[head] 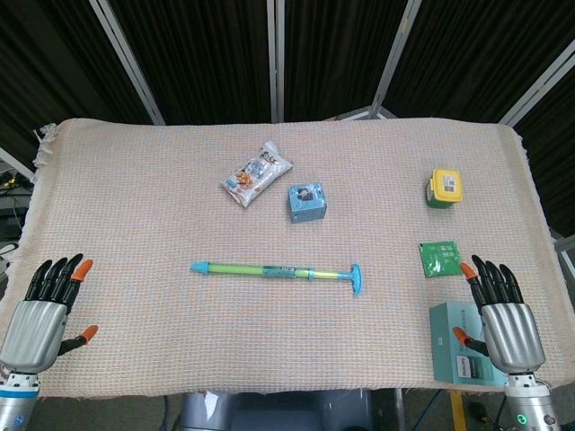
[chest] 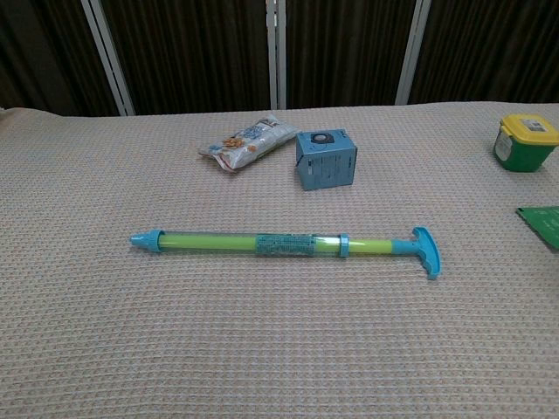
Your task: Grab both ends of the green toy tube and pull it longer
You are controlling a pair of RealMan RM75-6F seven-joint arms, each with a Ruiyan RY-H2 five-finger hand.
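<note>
The green toy tube (head: 269,270) lies flat across the middle of the cloth, with a blue nozzle cap at its left end and a blue T-handle (head: 356,279) at its right end. The chest view shows the tube (chest: 262,243) lengthwise too, its handle (chest: 426,251) to the right. My left hand (head: 43,316) hovers at the near left corner, fingers apart, holding nothing, far from the tube. At the near right my right hand (head: 501,316) is likewise empty with fingers spread. Neither hand appears in the chest view.
A snack packet (head: 256,172) and a small blue box (head: 306,203) lie behind the tube. A yellow-lidded green tub (head: 445,189) and a green sachet (head: 440,259) sit at the right. A teal carton (head: 463,346) lies under my right hand.
</note>
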